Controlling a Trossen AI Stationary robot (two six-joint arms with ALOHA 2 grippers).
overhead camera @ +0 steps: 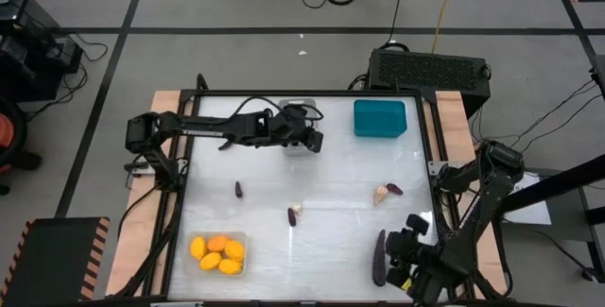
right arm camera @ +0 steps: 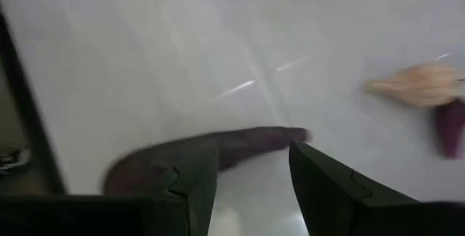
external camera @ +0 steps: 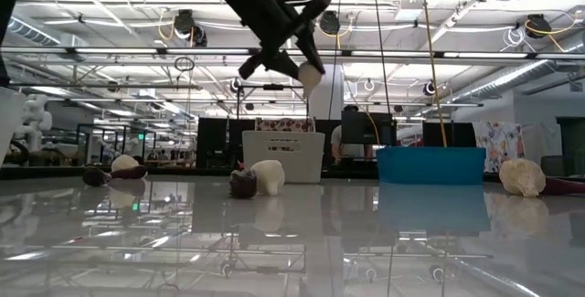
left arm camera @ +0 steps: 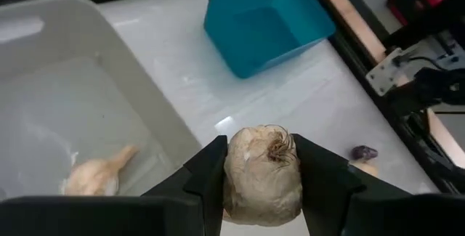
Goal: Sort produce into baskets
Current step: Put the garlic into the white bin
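Left wrist view gives me the clearest read: my left gripper (left arm camera: 261,174) is clamped on a garlic bulb (left arm camera: 262,172), the whitish body pinched between both dark fingers (left arm camera: 205,174) with its dried root end facing the camera; the grey bin (left arm camera: 109,76) lies just beside and below the pincer, with one garlic piece (left arm camera: 98,174) already lying inside it; the teal bin (left arm camera: 269,18) sits farther ahead of the fingers, apart from the grey one.

From the low view I see the bulb held well above the table, roughly over the grey bin's near wall; I judge this as the carry-and-drop step for garlic, nearly at its end; what I need next is a short shift so the bulb hangs fully over the bin's opening and not its rim, then a release.

High view shows my right gripper (overhead camera: 402,250) raised at the near right corner, beside the long eggplant (overhead camera: 379,257); in its own wrist view the fingers stand narrowly apart with the eggplant's tip lying just at the gap, not gripped as far as I can tell; a grasp there would call for moving forward over the body first.

Left on the table: a garlic and small eggplant pair (overhead camera: 387,192) ahead of the right pincer, another pair (overhead camera: 295,213) mid-table, a lone small eggplant (overhead camera: 238,190); the orange fruits (overhead camera: 217,253) already sit in the clear bin.
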